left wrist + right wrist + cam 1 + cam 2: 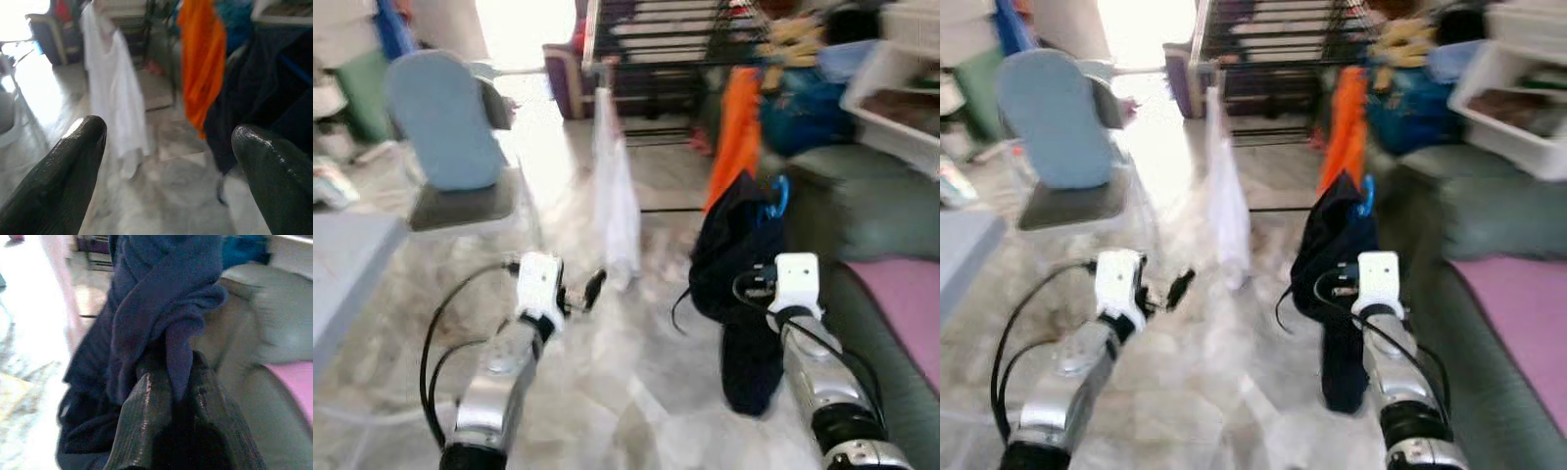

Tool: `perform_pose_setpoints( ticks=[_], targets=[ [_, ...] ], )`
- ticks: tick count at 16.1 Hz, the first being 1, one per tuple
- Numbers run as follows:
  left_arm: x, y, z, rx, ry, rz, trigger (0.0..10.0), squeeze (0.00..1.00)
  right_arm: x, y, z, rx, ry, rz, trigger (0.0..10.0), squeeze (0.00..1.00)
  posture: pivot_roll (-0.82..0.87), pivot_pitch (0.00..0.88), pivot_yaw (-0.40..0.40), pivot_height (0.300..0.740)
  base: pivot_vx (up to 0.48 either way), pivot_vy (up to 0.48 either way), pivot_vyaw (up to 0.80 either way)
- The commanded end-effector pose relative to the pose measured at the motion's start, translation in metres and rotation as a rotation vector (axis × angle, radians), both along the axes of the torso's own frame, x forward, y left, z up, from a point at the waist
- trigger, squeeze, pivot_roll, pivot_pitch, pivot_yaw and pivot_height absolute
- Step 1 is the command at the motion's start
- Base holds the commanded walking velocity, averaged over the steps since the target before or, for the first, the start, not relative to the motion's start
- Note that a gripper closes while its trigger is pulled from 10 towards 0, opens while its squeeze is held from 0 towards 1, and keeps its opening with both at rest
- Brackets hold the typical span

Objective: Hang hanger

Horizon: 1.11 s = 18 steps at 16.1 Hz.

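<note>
My right gripper [178, 377] is shut on a bunch of dark navy garment [734, 255], which hangs from a blue hanger; its hook [777, 196] sticks up above the cloth. The garment droops almost to the floor in front of my right arm. Ahead stands a black drying rack [675, 39]. A white garment [615, 196] and an orange garment [734, 127] hang from the rack. The navy bundle is just below and in front of the orange one. My left gripper [587, 294] is held out low to the left, open and empty, with fingers [63, 181] wide apart.
A chair with a light blue back [445, 127] stands at the left on the marble floor. A green sofa [871, 215] with a pink cushion [906, 294] runs along the right. White shelving [901, 88] is at the far right, and a grey surface edge [342, 255] at the left.
</note>
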<state>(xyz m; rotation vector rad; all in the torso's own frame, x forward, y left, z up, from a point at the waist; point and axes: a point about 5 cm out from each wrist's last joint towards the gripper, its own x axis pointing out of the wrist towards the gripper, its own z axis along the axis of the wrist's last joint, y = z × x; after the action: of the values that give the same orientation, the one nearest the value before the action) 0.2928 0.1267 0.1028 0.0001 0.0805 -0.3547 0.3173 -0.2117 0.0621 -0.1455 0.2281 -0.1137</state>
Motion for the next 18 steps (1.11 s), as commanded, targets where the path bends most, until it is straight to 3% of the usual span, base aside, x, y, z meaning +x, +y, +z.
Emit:
perform_pose_setpoints(
  ticks=[1,4,5,8,11,13,14,18],
  targets=[
    [0.000,0.009,0.002,0.011,-0.005,0.032,10.0,0.00,0.010,0.006,0.018,0.004,-0.070,0.024,10.0,0.00,-0.09,0.000,-0.003,0.740,0.000,0.000,0.00],
    [-0.002,0.022,-0.004,0.026,0.001,0.111,10.0,0.00,0.010,0.010,0.019,0.057,-0.068,0.061,10.0,0.00,-0.09,0.000,-0.004,0.740,0.000,0.000,0.00],
    [-0.006,0.046,-0.009,0.050,-0.009,0.245,10.0,0.00,0.010,0.014,0.021,0.115,-0.076,0.119,10.0,0.00,-0.08,0.000,-0.007,0.740,0.000,0.000,0.00],
    [-0.018,0.078,-0.012,0.092,-0.022,0.369,10.0,0.00,0.008,0.026,0.025,0.166,-0.078,0.194,10.0,0.00,-0.06,0.000,-0.009,0.740,0.000,0.000,0.00],
    [-0.029,0.086,-0.009,0.092,-0.032,0.323,10.0,0.00,0.003,0.031,0.031,0.191,-0.100,0.192,10.0,0.00,-0.06,0.000,0.001,0.740,0.000,0.000,0.00],
    [-0.038,0.092,-0.009,0.124,-0.034,0.307,10.0,0.00,-0.010,0.025,0.031,0.217,-0.099,0.135,10.0,0.00,-0.06,0.000,0.008,0.740,0.000,0.000,0.00],
    [-0.040,0.095,-0.010,0.126,-0.030,0.316,10.0,0.00,-0.021,0.024,0.031,0.237,-0.095,0.107,10.0,0.00,-0.06,0.000,0.014,0.740,0.000,0.000,0.00],
    [-0.038,0.091,-0.007,0.103,-0.040,0.314,10.0,0.00,-0.034,0.027,0.036,0.230,-0.100,0.081,10.0,0.00,-0.08,0.000,0.024,0.740,0.000,0.000,0.00]
  ],
)
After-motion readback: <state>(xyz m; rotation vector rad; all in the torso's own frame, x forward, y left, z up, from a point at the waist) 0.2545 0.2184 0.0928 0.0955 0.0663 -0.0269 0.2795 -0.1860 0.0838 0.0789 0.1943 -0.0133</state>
